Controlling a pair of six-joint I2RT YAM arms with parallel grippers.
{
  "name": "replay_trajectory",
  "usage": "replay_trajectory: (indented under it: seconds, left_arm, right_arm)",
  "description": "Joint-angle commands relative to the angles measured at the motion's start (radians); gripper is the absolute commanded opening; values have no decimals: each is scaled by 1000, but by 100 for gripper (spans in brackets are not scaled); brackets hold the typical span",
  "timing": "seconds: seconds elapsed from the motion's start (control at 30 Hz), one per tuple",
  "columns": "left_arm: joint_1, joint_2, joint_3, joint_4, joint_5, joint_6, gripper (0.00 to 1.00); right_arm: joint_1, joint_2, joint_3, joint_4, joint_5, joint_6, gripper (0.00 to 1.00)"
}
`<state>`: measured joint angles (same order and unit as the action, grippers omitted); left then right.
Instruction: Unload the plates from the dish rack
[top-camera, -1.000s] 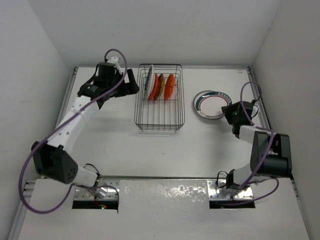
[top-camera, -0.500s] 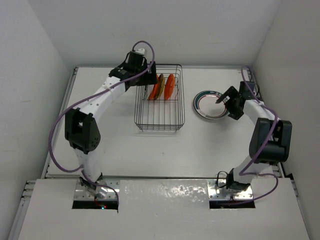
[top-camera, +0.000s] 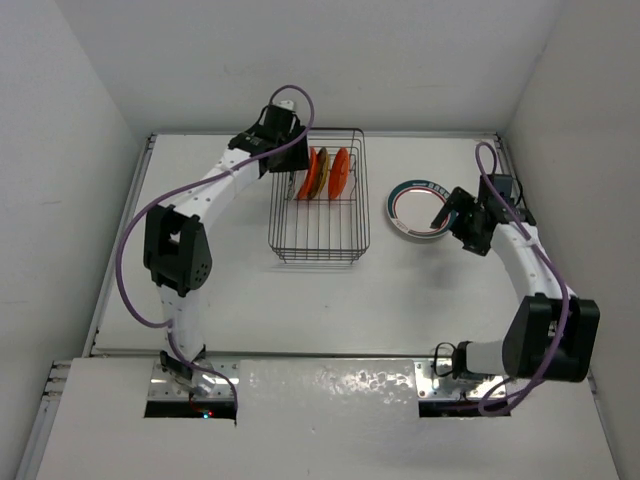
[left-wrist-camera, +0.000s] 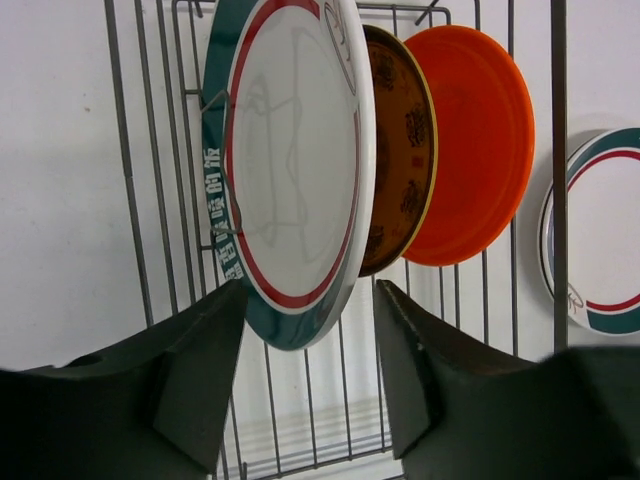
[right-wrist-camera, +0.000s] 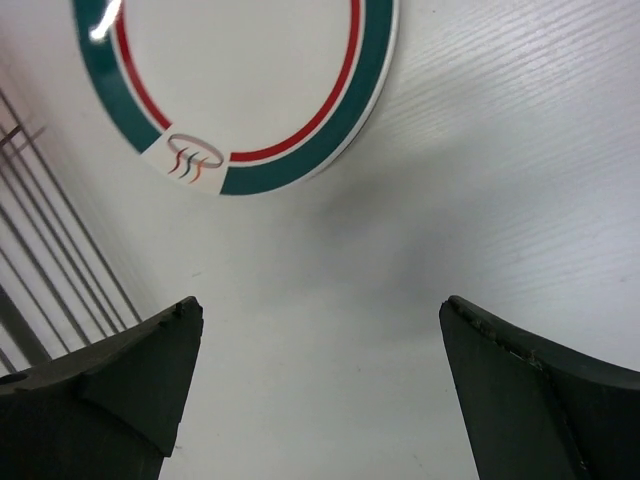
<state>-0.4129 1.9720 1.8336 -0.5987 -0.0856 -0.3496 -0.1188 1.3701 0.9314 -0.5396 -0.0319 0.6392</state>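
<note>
The left gripper (left-wrist-camera: 309, 287) straddles the lower rim of an upright white round plate with teal and red rings (left-wrist-camera: 295, 170) in the dark wire dish rack (top-camera: 320, 238); whether it pinches the plate is unclear. The right gripper (right-wrist-camera: 320, 302), spread wide and empty, hovers above the white table (right-wrist-camera: 490, 180) beside a matching flat plate (right-wrist-camera: 240, 60).

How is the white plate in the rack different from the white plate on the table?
The racked plate stands on edge in the dish rack; the table plate lies flat. The racked plate sits between the fingers of the left gripper; the table plate lies clear of the open right gripper. Both are white with a teal rim and red ring.
</note>
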Motion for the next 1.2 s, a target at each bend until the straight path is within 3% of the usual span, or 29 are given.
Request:
replay_trajectory:
  seconds: [0.0,0.17,0.4,0.7,0.8,0.9,0.97,1.1,1.17]
  left_arm:
    - [2,33,62,53,21,-5,50]
    - [2,79,124,40,33,1,21]
    - [3,74,200,2,41,76,0]
    - [2,-38,219,-21,7,336,0]
    - [2,-125,176,0,79,435,0]
    - [-12,-212,96,49,275,564,0]
    - [-76,-248,64,71,221,630,0]
    - [-222,-341,-23,119,-58,791,0]
    - [-301,-363,-89,123,-124,911,0]
  right_arm:
    - [25,-72,-15,-39,29,-47,99]
    - [47,-138,4,-85,29,-62,99]
    - [53,-210,58,-151,29,-47,99]
    - [54,-238,170,-235,9,-6,99]
    - [54,-243,196,-226,-11,13,99]
    - [54,-226,250,-217,-46,46,99]
    - [54,-203,296,-212,-57,80,99]
    - [54,-164,371,-186,-117,146,99]
    - [54,-146,404,-140,-169,215,99]
